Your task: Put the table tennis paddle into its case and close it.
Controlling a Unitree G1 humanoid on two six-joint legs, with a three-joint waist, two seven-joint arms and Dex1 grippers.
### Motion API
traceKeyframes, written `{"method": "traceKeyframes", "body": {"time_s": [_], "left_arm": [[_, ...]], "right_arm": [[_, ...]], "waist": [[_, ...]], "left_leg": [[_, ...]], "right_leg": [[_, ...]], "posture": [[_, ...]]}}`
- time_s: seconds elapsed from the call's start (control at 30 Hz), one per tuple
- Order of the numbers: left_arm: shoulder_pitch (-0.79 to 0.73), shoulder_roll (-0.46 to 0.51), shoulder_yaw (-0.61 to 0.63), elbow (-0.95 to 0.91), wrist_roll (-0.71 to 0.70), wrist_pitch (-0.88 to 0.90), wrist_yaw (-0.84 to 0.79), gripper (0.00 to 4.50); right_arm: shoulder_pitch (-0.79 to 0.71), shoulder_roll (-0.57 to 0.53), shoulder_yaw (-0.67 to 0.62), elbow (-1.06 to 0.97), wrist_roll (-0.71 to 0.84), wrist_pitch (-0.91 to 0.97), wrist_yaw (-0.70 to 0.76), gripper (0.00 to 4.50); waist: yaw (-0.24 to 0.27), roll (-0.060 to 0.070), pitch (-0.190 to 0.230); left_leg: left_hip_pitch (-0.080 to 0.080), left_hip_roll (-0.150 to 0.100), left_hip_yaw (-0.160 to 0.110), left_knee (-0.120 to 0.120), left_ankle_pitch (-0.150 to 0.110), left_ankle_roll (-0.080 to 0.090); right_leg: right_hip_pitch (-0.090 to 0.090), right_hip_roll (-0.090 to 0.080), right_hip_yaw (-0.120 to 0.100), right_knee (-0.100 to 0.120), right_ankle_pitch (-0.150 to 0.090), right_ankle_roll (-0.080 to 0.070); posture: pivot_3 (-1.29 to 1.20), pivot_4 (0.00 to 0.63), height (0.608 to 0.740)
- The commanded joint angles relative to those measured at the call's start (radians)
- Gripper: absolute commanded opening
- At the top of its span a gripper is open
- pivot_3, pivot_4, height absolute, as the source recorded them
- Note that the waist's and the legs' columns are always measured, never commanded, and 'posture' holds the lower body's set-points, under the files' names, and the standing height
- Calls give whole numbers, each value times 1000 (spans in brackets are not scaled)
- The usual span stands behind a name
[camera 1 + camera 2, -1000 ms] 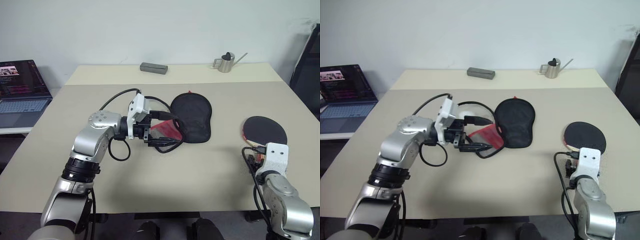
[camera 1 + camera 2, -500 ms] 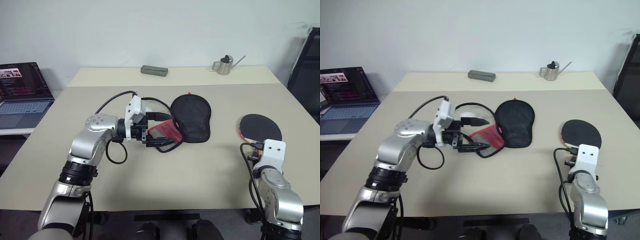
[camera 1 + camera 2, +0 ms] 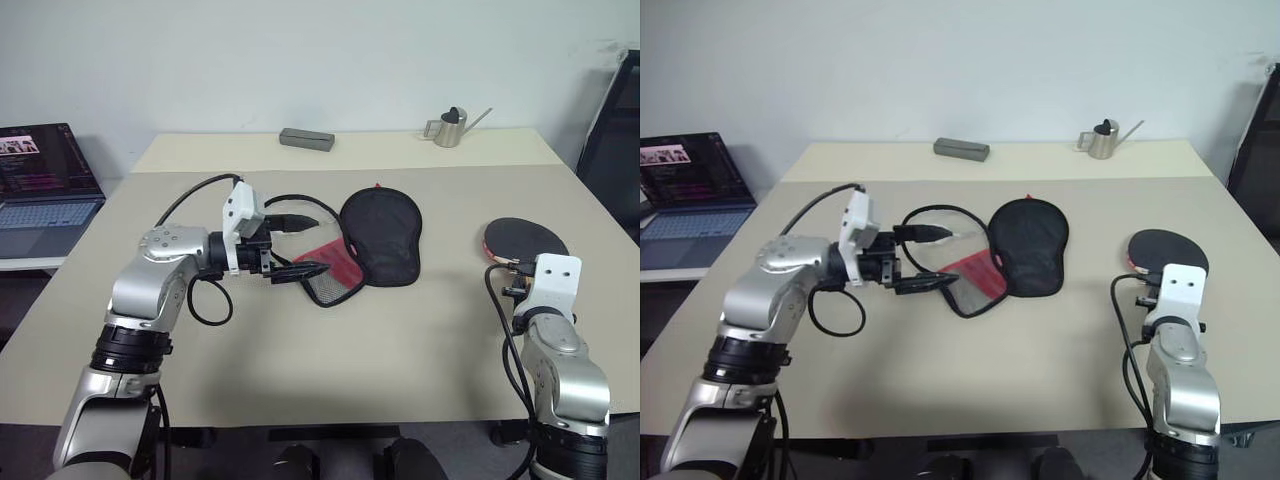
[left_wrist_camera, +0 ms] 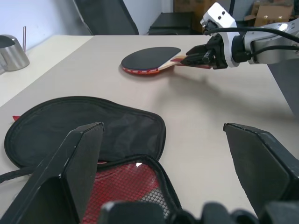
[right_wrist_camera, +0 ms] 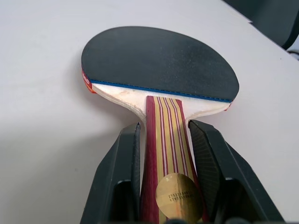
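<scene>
Right gripper (image 5: pixel 163 186) is clamped on the striped handle of the paddle (image 5: pixel 159 63), fingers (image 5: pixel 119 177) pressing both sides of the grip; the black blade points away from the wrist. In the left wrist view the paddle (image 4: pixel 150 59) appears to sit slightly clear of the table (image 3: pixel 420 340), with a shadow beneath it, so it is judged lifted rather than resting. Left gripper (image 3: pixel 305 245) stands wide apart at the mouth of the case (image 3: pixel 380 238), one finger over and one beside the open flap showing red lining and mesh; it is not certain whether a finger touches the fabric. The case lies at mid-table, rounded end away from the robot, well apart from the paddle off to the right. Step in hand, as judged: carry the paddle across to the case opening. To do it well, the handle grip should stay firm and the blade kept near level, so it does not swing or slip. The blade should lead into the open mouth, laid onto the opened case, aligned with the long axis of the pouch. The left gripper should leave the flap lying open and the mouth wide, and steady the case against sliding when the blade pushes in. Risks: the blade edge catching the zip or mesh, or the case folding shut.
</scene>
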Motion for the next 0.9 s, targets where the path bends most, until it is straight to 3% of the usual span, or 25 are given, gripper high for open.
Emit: {"method": "traceKeyframes", "body": {"time_s": [0.03, 0.4, 0.67, 0.9], "left_arm": [[-2, 16, 35, -12, -3, -12, 10, 4500], [8, 23, 34, -20, -7, -11, 15, 4500], [-25, 22, 18, 7, 4, -25, -7, 4500], [-66, 9, 3, 48, 22, -46, -32, 4500]], "right_arm": [[-24, -8, 19, -49, -5, -33, 16, 1266], [29, 20, -9, -4, 31, 80, 70, 1204], [-44, -18, -21, 57, 52, 177, 105, 3692], [-138, -93, -20, 174, 58, 201, 146, 3692]], "waist": [[-3, 0, 0], [-6, 0, 0], [-6, 0, 0], [-10, -1, 0]], "left_leg": [[0, 0, 0, 0, 0, 0], [0, 0, 0, -1, 0, 0], [1, 0, 0, -1, 0, 0], [1, 0, 0, 0, 0, 0]], "right_leg": [[0, 0, 0, 0, 0, 0], [0, 0, 0, 0, 0, 0], [0, 0, 0, 0, 0, -1], [1, 1, 0, 0, 0, 0]], "posture": [[0, 150, 740], [0, 150, 740], [0, 150, 740], [0, 150, 740]]}}
